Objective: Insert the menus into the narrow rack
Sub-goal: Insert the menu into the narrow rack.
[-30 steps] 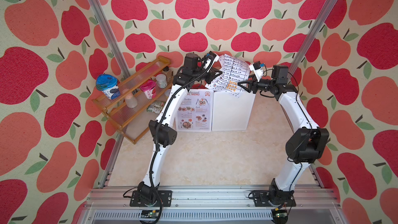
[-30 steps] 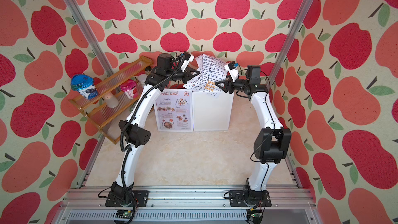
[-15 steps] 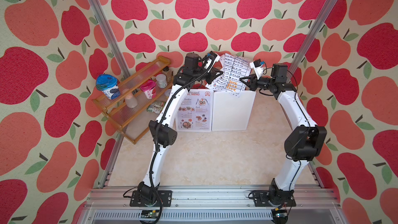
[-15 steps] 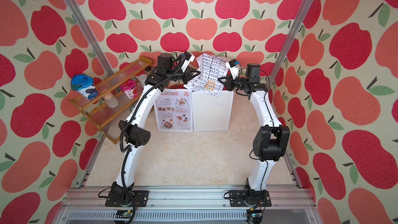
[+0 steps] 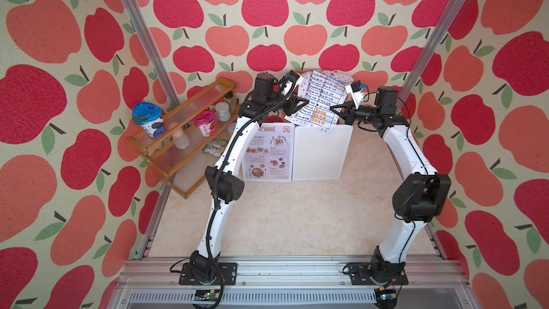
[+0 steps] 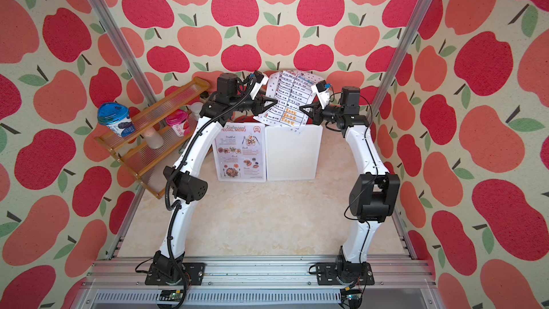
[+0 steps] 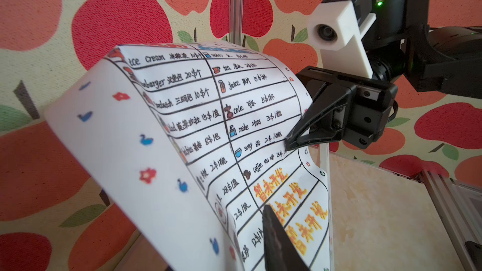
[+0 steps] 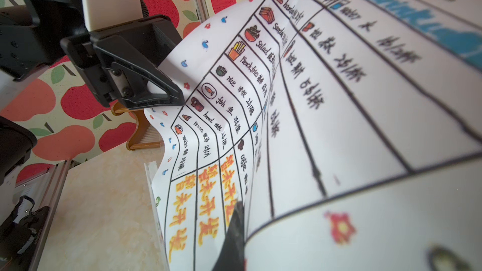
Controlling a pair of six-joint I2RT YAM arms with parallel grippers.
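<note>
The rack (image 5: 320, 156) (image 6: 292, 156) stands mid-table with two slots. The photo menu (image 5: 269, 156) (image 6: 240, 153) sits in its left slot. The table menu (image 5: 322, 99) (image 6: 289, 96) (image 7: 182, 126) (image 8: 339, 100) arches above the right slot, and its lower edge dips into the slot's top. My right gripper (image 5: 332, 108) (image 6: 300, 108) (image 7: 288, 145) is shut on the sheet's right edge. My left gripper (image 5: 307, 103) (image 6: 276, 101) (image 8: 182, 100) stands slightly open round the left edge. One finger (image 7: 276, 238) lies in front of the paper; the other is hidden.
A wooden tiered shelf (image 5: 178, 135) stands at the left against the wall, with a blue-lidded cup (image 5: 147, 118), a pink cup (image 5: 204, 121) and small jars on it. Aluminium posts (image 5: 142, 34) rise at both back corners. The apple-patterned wall is close behind the rack.
My right gripper stayed at the table menu's right edge. My left gripper's jaws eased apart on the left edge. The sheet stayed over the right slot.
</note>
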